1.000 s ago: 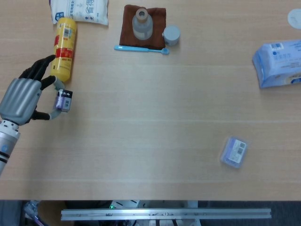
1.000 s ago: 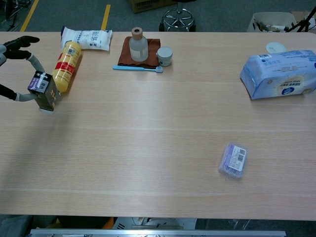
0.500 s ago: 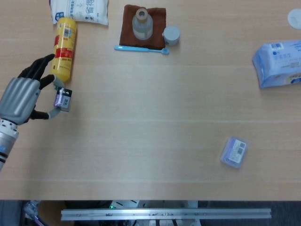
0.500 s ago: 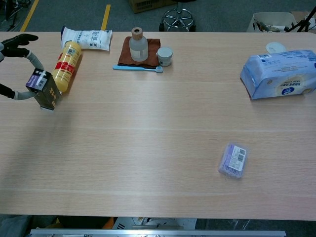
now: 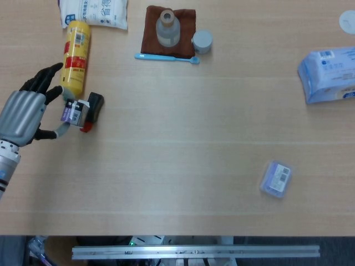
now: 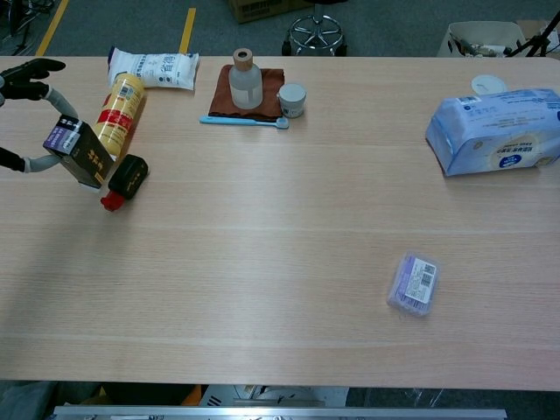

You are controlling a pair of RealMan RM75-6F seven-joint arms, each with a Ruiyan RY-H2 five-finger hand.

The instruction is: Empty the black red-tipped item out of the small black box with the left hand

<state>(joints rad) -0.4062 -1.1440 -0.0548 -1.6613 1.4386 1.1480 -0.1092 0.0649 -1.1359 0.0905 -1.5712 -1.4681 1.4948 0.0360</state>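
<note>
My left hand (image 5: 25, 113) (image 6: 22, 83) pinches the small black box (image 5: 72, 112) (image 6: 79, 153) at the table's left side. The box is lifted and tilted, its lower end pointing down to the right. Just right of that end, the black red-tipped item (image 5: 91, 110) (image 6: 124, 180) lies on the table, red tip toward the front. I cannot tell whether the item still touches the box. My right hand appears in neither view.
A yellow bottle (image 5: 76, 57) lies just behind the box, with a white bag (image 5: 93, 12) further back. A brown cloth (image 5: 168, 30) carries a glass bottle, beside a small cup (image 5: 202, 41) and blue toothbrush (image 5: 166, 57). Tissue pack (image 5: 328, 73) far right; purple packet (image 5: 275, 178) front right.
The left hand has tipped the box further over. The black red-tipped item, unseen before, has come out and now lies on the table beside the box.
</note>
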